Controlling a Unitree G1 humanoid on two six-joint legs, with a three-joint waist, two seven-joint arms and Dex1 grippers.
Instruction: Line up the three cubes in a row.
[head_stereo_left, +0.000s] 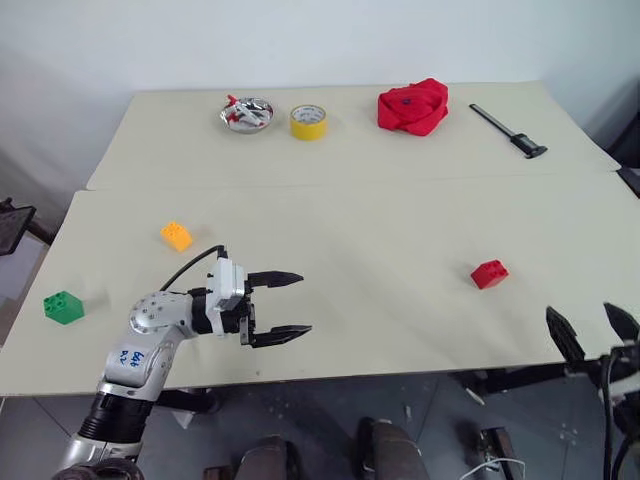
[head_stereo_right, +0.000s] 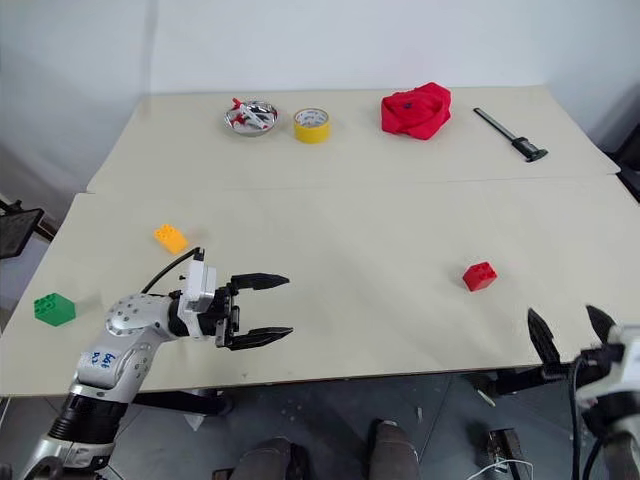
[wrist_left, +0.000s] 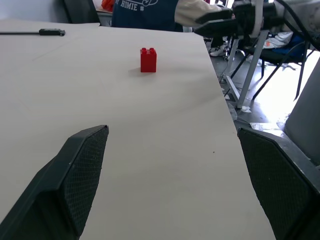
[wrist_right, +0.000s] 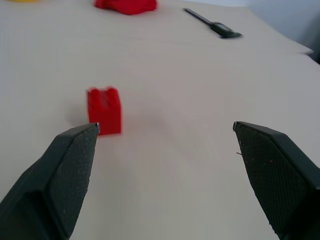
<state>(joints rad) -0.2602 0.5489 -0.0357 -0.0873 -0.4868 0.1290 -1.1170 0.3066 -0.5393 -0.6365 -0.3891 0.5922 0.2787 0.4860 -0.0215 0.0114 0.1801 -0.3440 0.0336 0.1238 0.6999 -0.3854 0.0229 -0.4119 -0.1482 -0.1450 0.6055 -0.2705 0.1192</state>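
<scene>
At the near edge of the table (head_stereo_left: 400, 330), toward its near left corner, the left pincer (head_stereo_left: 285, 306) is held level with its two black fingers spread wide and nothing between them; it is pointed toward the right edge. At the near right corner, just off the near edge, the right pincer (head_stereo_left: 592, 328) is seen, likewise spread wide and empty, pointed toward the far edge.

The green cube (head_stereo_left: 63, 307) is set close to the left edge, near the near left corner. The orange-yellow cube (head_stereo_left: 176, 235) lies a little farther in from that edge and farther from the near edge, beyond the left pincer and apart from it. The red cube (head_stereo_left: 489, 273) is placed well apart from both, toward the right side of the table. No two cubes are touching.

Along the far edge, a small metal dish (head_stereo_left: 247, 113) holding small parts, a yellow tape roll (head_stereo_left: 308, 122), a red cloth bundle (head_stereo_left: 412, 107) and a black caliper (head_stereo_left: 508, 130) are laid out from left to right.
</scene>
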